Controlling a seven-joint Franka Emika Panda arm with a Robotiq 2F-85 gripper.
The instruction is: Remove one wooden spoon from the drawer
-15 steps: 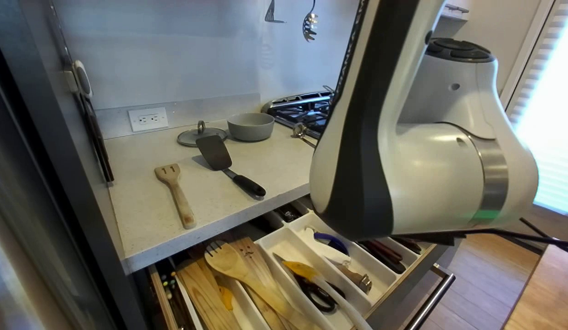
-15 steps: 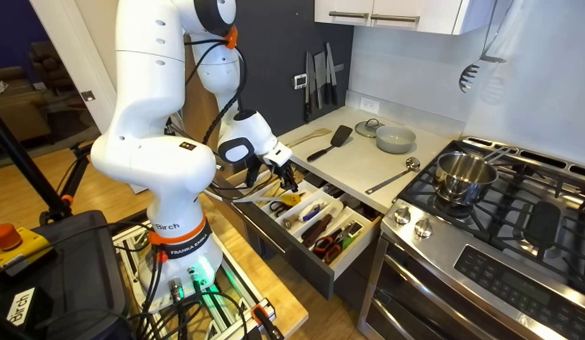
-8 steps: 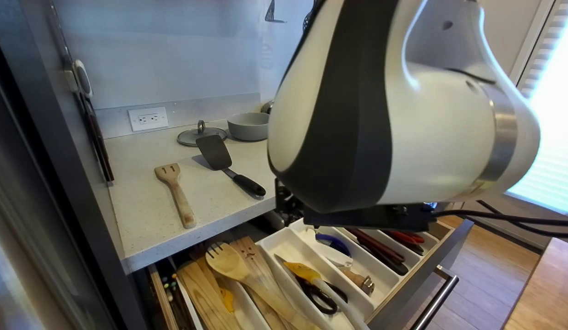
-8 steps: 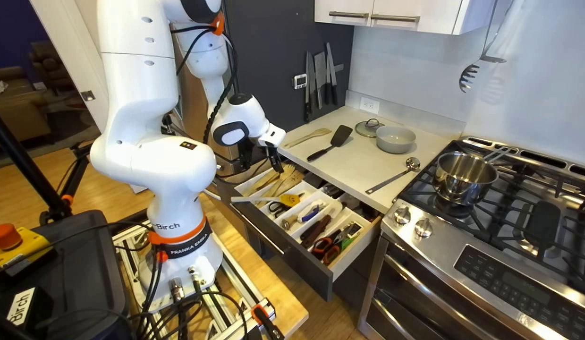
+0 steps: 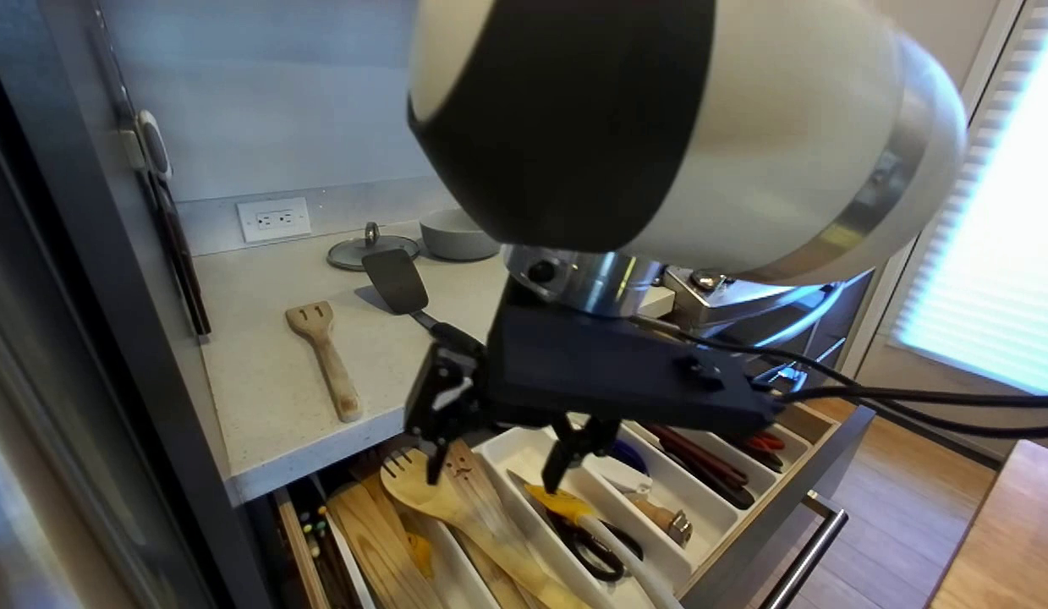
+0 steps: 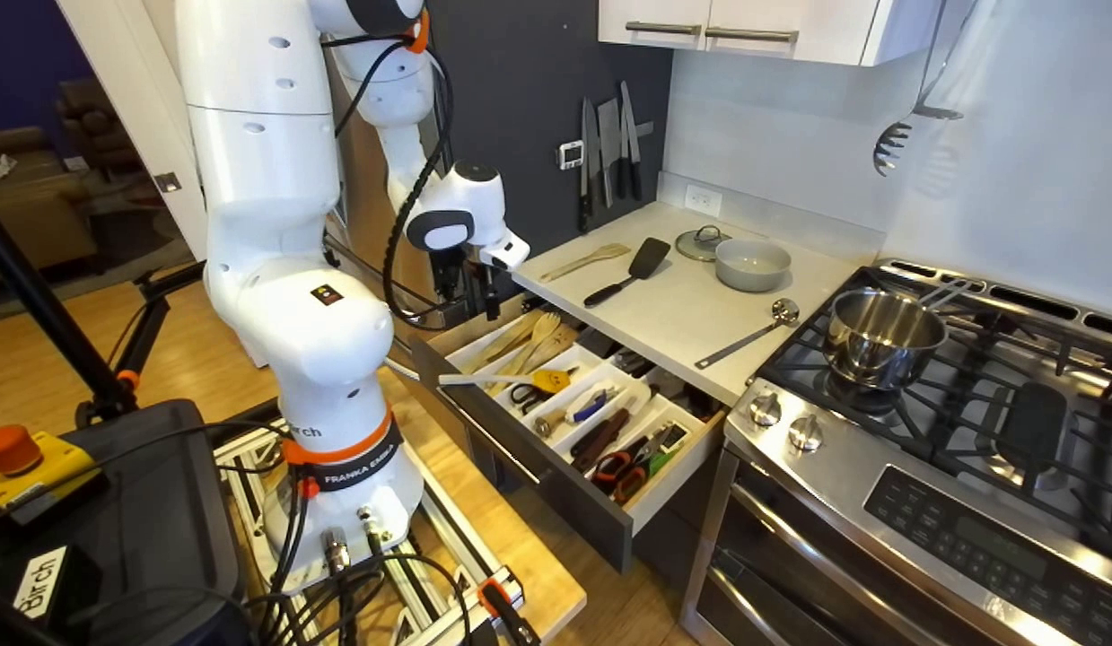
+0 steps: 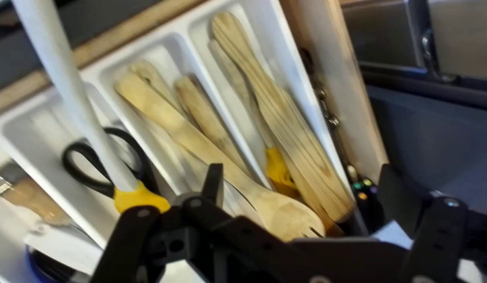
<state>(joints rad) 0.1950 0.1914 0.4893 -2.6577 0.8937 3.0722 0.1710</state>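
Note:
The drawer (image 6: 600, 525) stands pulled out beneath the counter, with wooden utensils in its pale compartments. A wooden spoon (image 7: 294, 216) with slots at its tip lies there on top of other wooden pieces; it also shows as the slotted spoon (image 5: 418, 486) in an exterior view. Above this end of the drawer hangs my gripper (image 5: 493, 478), pointing down. Its jaws are spread wide with nothing between them. Seen from the wrist, the gripper (image 7: 302, 169) has the spoon's head below the gap, apart from the fingers. Part of the spoon's tip is hidden by the gripper body.
A slotted wooden turner (image 5: 325, 347) and a black spatula (image 5: 397, 283) lie on the counter (image 5: 261, 372), whose edge overhangs the drawer. A yellow-headed utensil (image 6: 551, 380) has its white handle sticking out over the drawer front. Scissors (image 7: 94, 165) lie under that handle.
My gripper has shifted away from the stove toward the dark wall, over the wooden utensils, and its fingers have spread apart. It has come into sight beneath the arm. The utensils stay put.

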